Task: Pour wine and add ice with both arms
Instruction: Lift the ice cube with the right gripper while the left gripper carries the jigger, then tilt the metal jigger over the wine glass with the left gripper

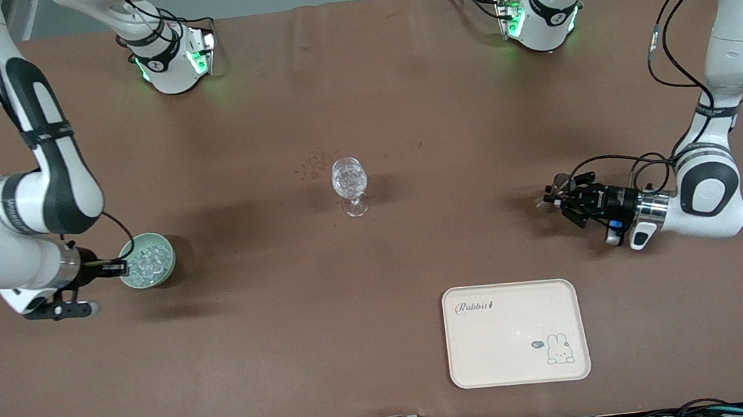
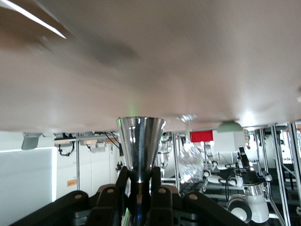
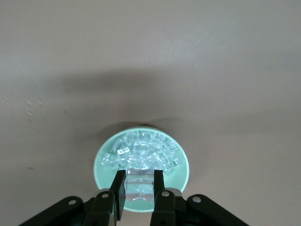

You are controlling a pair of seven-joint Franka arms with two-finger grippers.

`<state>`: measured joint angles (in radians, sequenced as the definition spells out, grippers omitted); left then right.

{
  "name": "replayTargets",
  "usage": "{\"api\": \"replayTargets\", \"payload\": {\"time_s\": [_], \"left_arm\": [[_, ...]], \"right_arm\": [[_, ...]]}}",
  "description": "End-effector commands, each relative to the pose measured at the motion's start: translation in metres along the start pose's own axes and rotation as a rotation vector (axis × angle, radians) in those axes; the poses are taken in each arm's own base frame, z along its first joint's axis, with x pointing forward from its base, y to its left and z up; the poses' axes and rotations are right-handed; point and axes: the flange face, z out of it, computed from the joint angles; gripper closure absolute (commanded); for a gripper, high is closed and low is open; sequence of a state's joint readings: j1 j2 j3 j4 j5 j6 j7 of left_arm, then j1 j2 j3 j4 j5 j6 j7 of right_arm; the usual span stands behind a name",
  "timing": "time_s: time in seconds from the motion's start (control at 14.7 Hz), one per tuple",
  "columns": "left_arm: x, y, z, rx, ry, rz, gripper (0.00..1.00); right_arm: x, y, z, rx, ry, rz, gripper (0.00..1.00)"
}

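Note:
The clear stemmed wine glass [image 1: 349,178] stands upright at the table's middle; it also shows in the left wrist view [image 2: 190,165]. My left gripper [image 1: 558,198] hangs low over the table toward the left arm's end, turned on its side. It is shut on the waist of the silvery jigger [image 2: 141,143], as the left wrist view [image 2: 140,178] shows. The pale green bowl [image 1: 164,256] holds several ice cubes [image 1: 145,264] toward the right arm's end. My right gripper [image 1: 117,267] is at the bowl's rim, shut on one ice cube [image 3: 140,184] just above the bowl [image 3: 106,155].
A cream tray [image 1: 496,347] with a rabbit print lies nearer to the front camera than the glass, toward the left arm's end. Both arm bases stand along the table's back edge. Brown tabletop lies between the bowl, the glass and the left gripper.

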<state>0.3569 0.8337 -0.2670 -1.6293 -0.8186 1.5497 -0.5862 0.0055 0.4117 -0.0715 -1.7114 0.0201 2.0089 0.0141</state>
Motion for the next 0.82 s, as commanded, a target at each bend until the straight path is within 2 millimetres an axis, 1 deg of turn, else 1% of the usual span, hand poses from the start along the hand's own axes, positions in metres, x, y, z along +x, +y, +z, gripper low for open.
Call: {"api": "replayTargets", "payload": {"time_s": [0.0, 0.07, 0.2, 0.34, 0.48, 0.55, 0.61, 0.68, 0.75], "left_arm": [[-0.048, 0.039, 0.025, -0.009, 0.027, -0.034, 0.99], [-0.067, 0.050, 0.035, -0.005, 0.049, -0.053, 0.99], [-0.104, 0.068, 0.051, 0.001, 0.075, -0.080, 0.99], [-0.139, 0.085, 0.073, -0.001, 0.100, -0.109, 0.99], [-0.180, 0.102, 0.108, -0.015, 0.145, -0.148, 0.99], [-0.200, 0.110, 0.130, -0.018, 0.168, -0.165, 0.99], [-0.219, 0.117, 0.151, -0.021, 0.198, -0.187, 0.99], [-0.238, 0.122, 0.175, -0.018, 0.223, -0.208, 0.99], [-0.256, 0.126, 0.198, -0.018, 0.252, -0.240, 0.99]], "right_arm": [[0.007, 0.005, -0.070, 0.020, 0.053, 0.040, 0.99], [0.005, 0.008, -0.100, 0.022, 0.075, 0.044, 0.99], [-0.008, 0.011, -0.155, 0.012, 0.098, 0.041, 0.99], [-0.030, 0.013, -0.204, 0.012, 0.109, 0.032, 0.99], [-0.060, 0.016, -0.250, 0.018, 0.133, 0.030, 0.99], [-0.074, 0.019, -0.268, 0.020, 0.145, 0.030, 0.99], [-0.087, 0.028, -0.283, 0.023, 0.156, 0.043, 0.99], [-0.099, 0.033, -0.294, 0.025, 0.157, 0.048, 0.99], [-0.104, 0.032, -0.297, 0.026, 0.148, 0.046, 0.99]]}}
